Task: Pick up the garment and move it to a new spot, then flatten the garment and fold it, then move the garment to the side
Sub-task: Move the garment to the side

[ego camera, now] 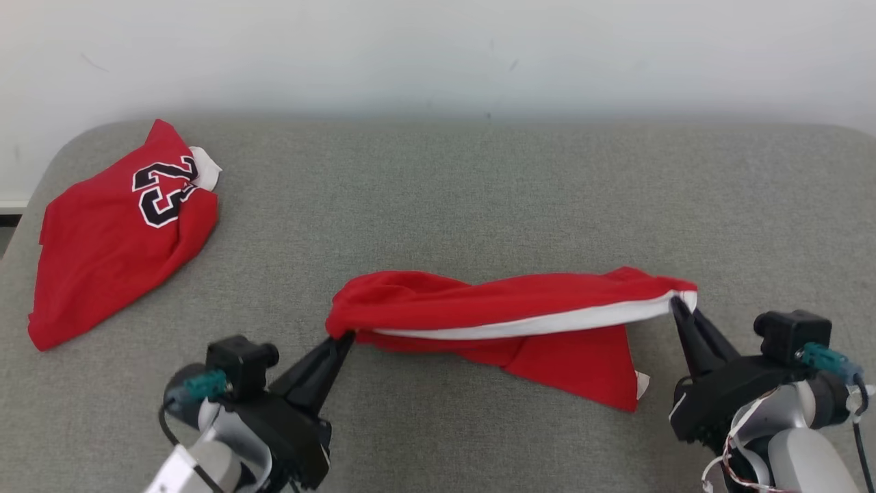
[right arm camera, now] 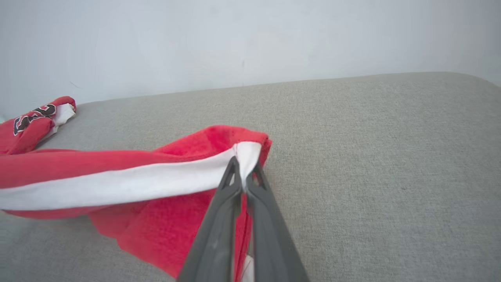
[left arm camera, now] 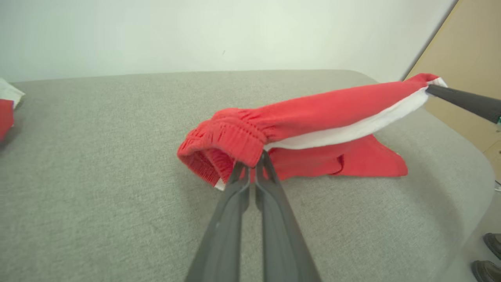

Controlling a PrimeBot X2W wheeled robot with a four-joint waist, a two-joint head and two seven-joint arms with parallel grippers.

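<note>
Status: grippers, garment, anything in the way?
Left gripper shut on garment, waistband end; right gripper shut on striped end. Garment stretched between, lower part on cushion. Jersey far left, apart.

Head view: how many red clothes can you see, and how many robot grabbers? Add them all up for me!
Red clothes: 2, the white-striped garment stretched out in the middle and the numbered jersey lying at the left.
Grippers: 2, the left gripper and the right gripper, each shut on one end of the white-striped garment.
Total: 4.
</note>
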